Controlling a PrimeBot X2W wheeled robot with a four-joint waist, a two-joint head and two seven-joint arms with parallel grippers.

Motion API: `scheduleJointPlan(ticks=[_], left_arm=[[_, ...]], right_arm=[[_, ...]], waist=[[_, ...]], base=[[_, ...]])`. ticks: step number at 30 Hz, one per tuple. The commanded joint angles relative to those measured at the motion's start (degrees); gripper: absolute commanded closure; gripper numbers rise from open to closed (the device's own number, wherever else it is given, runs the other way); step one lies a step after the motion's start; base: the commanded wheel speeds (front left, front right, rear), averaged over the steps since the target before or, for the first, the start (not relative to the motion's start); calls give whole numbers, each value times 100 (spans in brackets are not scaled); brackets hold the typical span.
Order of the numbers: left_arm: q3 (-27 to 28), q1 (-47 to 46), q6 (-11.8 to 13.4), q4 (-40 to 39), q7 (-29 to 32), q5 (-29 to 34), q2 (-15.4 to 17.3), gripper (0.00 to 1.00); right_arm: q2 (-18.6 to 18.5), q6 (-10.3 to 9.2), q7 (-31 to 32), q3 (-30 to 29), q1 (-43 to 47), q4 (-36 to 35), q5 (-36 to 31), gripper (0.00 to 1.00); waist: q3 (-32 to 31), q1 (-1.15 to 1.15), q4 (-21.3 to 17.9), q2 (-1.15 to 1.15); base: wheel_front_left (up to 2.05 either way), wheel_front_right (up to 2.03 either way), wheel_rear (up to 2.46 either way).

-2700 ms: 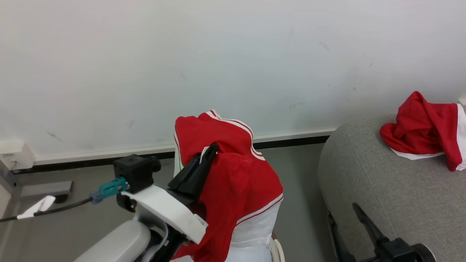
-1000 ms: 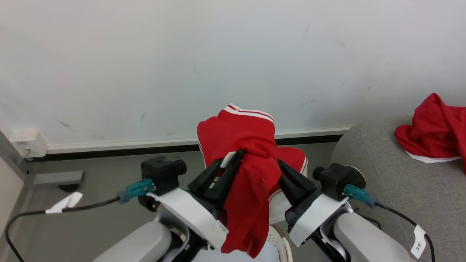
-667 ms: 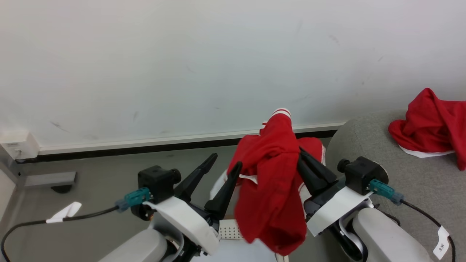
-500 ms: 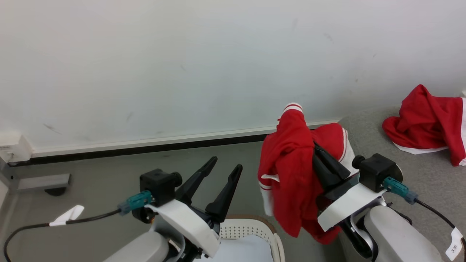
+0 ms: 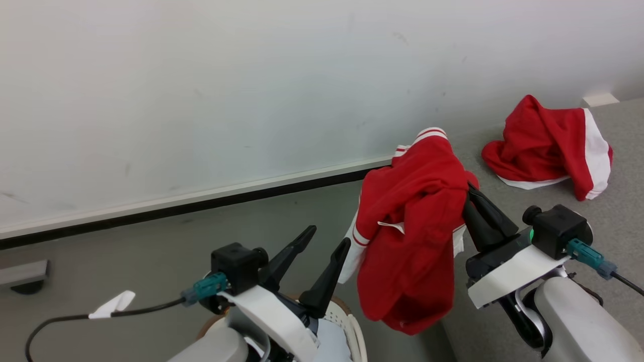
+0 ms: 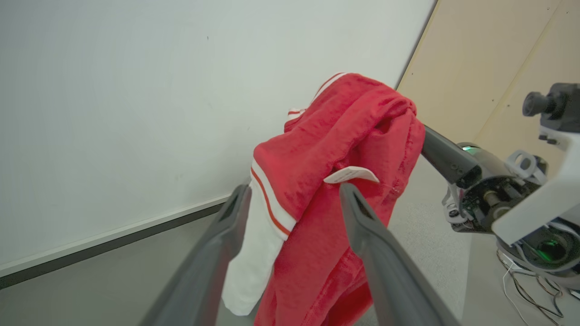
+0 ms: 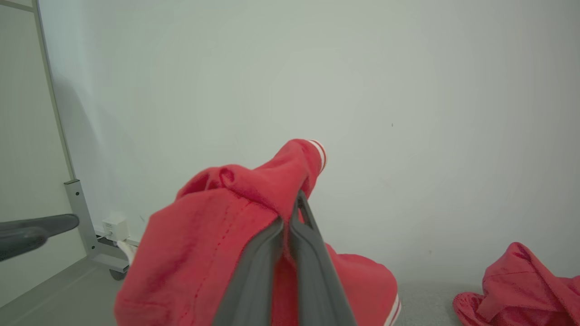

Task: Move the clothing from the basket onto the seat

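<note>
Holding red garment [image 5: 412,221] up w/ right gripper [image 7: 292,213] clamped on it, beside sofa [image 5: 619,201] edge.
Left gripper [image 5: 329,235] apart, empty. Risk: thin pinch, so cloth could slip & drop short of sofa.

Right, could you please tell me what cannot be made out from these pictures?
1. Basket contents: head view, cut off by the bottom edge and hidden behind the left arm.
2. Right gripper tips: head view, buried in the held garment.
3. Seat extent: head view, cut off at the right edge.
</note>
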Motion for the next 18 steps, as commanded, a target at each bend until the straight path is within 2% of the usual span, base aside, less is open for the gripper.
scheduleJointPlan(ticks=[1, 10, 18], left_arm=[[-4, 25, -20, 32, -48, 114, -53, 0], [-70, -48, -71, 97, -77, 197, -185, 0], [-89, -194, -142, 118, -105, 376, -273, 0]], right_arm=[[-102, -1, -22, -79, 90, -76, -43, 100], [-418, -1, -21, -441, 322, -330, -67, 100], [-645, -1, -21, -910, 313, -441, -131, 100]], waist=[[72, 0, -189, 0], [215, 0, -532, 0], [566, 0, -591, 0]], base=[[0, 0, 0], [0, 0, 0], [0, 0, 0]])
